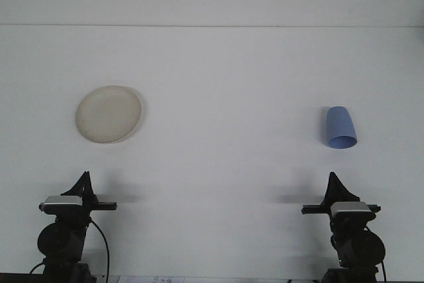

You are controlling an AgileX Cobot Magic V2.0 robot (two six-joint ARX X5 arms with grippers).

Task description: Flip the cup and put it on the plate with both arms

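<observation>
2 things matter on this white table [212, 164], and we see them far apart: a blue cup [341, 128] on the right half and a cream plate [108, 114] on the left half. The cup appears to lie on its side, its wider rim toward us at the bottom and its narrower closed end at the top, so we take its long axis to be roughly level, with the closed end pointing away from us.

Our right gripper [332, 180] sits at the near edge of the table, and the cup lies almost straight ahead of it, a shade to the right, with bare table between them. Our left gripper [84, 179] rests at the near left, and the plate lies ahead of it, slightly right. Neither touches anything. Each gripper shows only as a dark pointed shape seen end-on, so we cannot tell whether the jaws are parted or closed.

We judge the task has not begun: the cup is on its side and well away from the plate. Since the right arm is clearly nearer the cup, we expect it should reach forward first, with the left arm better placed for the plate side.
</observation>
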